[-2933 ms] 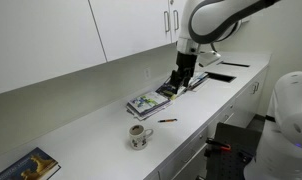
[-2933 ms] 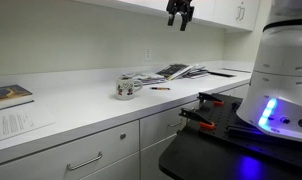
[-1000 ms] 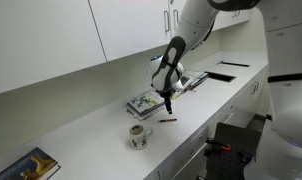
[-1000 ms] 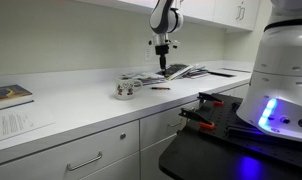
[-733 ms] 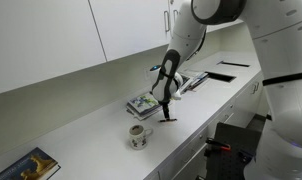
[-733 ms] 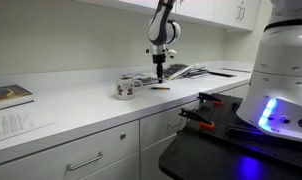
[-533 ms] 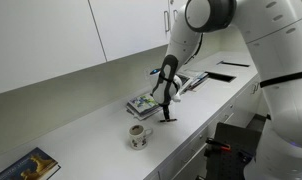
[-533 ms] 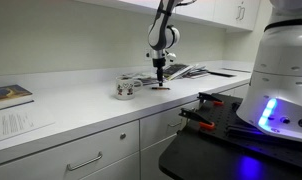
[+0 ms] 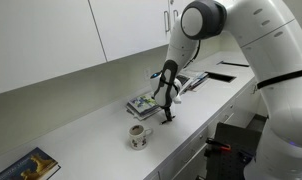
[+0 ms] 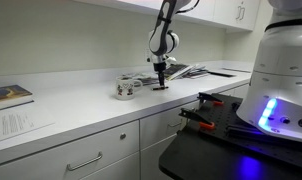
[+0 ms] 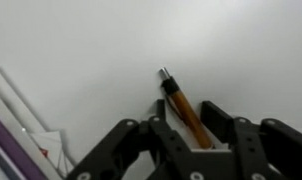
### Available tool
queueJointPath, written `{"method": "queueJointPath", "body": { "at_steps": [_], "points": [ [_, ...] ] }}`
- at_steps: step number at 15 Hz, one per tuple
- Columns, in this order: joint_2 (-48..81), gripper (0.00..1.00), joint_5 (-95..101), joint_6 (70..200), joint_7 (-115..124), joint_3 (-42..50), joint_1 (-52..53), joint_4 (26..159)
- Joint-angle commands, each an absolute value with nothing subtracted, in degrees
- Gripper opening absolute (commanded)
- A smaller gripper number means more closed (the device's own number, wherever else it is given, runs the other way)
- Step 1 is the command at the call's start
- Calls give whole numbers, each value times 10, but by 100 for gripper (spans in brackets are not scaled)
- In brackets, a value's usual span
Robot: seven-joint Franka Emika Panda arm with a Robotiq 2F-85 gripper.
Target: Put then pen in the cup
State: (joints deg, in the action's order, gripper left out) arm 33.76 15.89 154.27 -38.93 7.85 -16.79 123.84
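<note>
The black fingers (image 11: 229, 128) are spread over the white worktop (image 11: 81, 50). The thin orange-brown, dark-tipped pen (image 11: 183, 108) lies between them, its tip reaching beyond the fingertips.

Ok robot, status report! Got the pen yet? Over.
Gripper open, down at counter, straddling pen. Pen not lifted. Cup upright nearby, nothing in the way. Over.

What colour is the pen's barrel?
The pen has an orange-brown barrel with a small metallic tip. It shows best in the wrist view.
</note>
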Motion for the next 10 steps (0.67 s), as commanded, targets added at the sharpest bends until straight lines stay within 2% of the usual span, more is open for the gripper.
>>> {"method": "queueJointPath", "body": {
  "at_steps": [1,3,5,10],
  "points": [
    [339,15,176,1521,-395,62,-181,1230],
    [323,1,192,1523,-414,59,-180,1244],
    [308,5,214,1531,-439,55,-178,1258],
    [249,5,325,1469,-448,84,-119,1298]
  ]
}}
